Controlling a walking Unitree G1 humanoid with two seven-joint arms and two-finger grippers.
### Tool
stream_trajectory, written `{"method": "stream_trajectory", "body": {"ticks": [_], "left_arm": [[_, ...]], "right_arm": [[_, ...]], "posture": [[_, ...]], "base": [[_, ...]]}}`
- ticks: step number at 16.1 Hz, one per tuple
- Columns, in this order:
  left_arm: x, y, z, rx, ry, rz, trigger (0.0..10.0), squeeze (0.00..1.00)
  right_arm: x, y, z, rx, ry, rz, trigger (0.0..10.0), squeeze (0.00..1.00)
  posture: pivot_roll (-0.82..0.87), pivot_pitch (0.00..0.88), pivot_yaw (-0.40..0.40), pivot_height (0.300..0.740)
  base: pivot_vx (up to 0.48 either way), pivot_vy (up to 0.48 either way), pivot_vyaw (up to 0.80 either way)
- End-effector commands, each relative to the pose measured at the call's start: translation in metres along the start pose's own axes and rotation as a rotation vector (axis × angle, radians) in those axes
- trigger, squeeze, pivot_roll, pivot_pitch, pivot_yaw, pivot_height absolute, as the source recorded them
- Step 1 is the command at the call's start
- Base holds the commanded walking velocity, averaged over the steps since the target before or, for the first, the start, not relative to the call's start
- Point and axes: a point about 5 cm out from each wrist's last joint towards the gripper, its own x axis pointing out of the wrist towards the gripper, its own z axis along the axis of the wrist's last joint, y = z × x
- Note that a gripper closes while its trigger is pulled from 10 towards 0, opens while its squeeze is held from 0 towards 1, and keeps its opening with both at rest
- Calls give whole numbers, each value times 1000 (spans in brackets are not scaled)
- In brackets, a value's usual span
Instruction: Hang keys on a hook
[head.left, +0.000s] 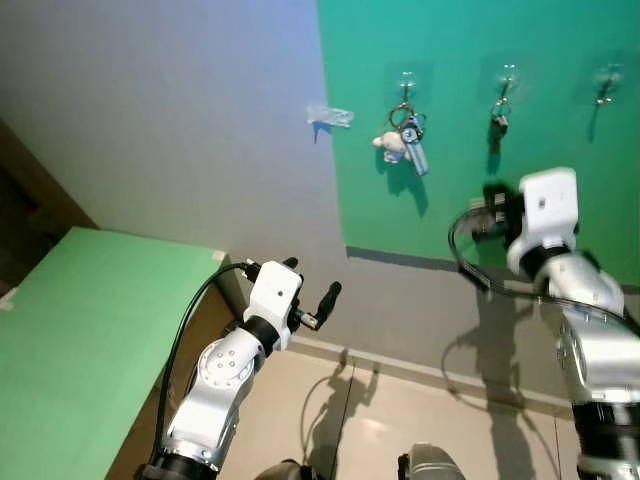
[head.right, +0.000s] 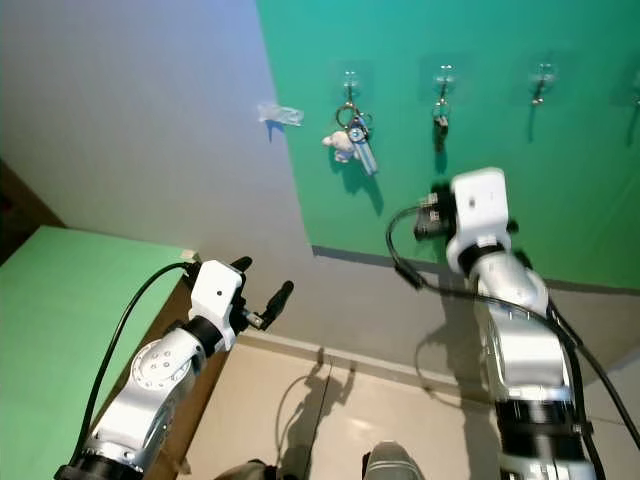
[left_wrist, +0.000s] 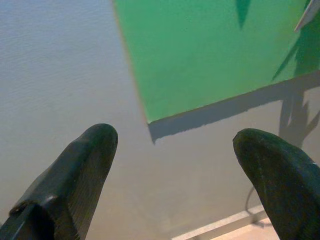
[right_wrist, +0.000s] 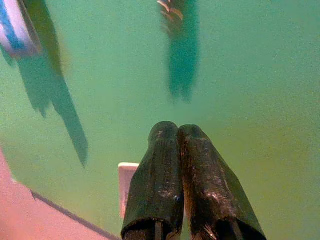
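- Left tool (head.left: 312, 291) nearest the camera, low at about 7 o'clock in the head view, fingers spread wide, nothing between them; wrist view shows only wall and the green panel's lower corner past its fingertips (left_wrist: 92, 145).
- Green bench (head.left: 80, 340) at 8 o'clock, beside the left arm.
- Right tool (right_wrist: 178, 137) raised at about 3 o'clock, pointed at the green panel (head.left: 480, 200); its two fingers pressed flat together, and I see a flat, pale card-like item pinched between them.
- Key bunch (head.left: 405, 140) with a white charm and blue tag hangs on a clear hook (head.left: 406, 82) at about 12 o'clock on the panel, well apart from both tools.
- Smaller dark key (head.left: 498, 122) hangs on the next hook (head.left: 508, 78) at 1 o'clock, above the right tool; its shadow shows in the right wrist view.
- Third hook (head.left: 606, 82) at 2 o'clock looks bare.
- Strip of clear tape (head.left: 330, 115) on the grey wall at 11 o'clock, by the panel's edge.
- Judgement: hanging isn't done yet, two sets of keys on hooks, right tool still holding an item. Step in hand reads as carrying the right tool's item toward a free hook.
- Next move, likely: move the right arm to the right, toward a bare hook, then hang the held item on it.
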Motion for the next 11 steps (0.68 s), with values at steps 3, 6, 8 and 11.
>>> {"method": "stream_trajectory", "body": {"ticks": [3,6,8,11], "left_arm": [[0,4,2,18,5,-15,10000,0],[-1,5,1,21,8,-26,10000,0],[-1,5,0,21,10,-32,10000,0],[2,5,1,18,9,-43,10000,0]], "right_arm": [[-2,-3,12,-34,-64,-18,0,0],[-12,-10,43,-3,-158,110,0,0],[-20,-20,52,-17,-162,163,0,0],[-22,-43,73,40,-217,113,0,0]], "posture": [[-274,33,187,720],[-282,24,196,720],[-290,26,201,720],[-299,33,208,720]], "base": [[0,0,0],[0,0,0],[0,0,0],[0,0,0]]}}
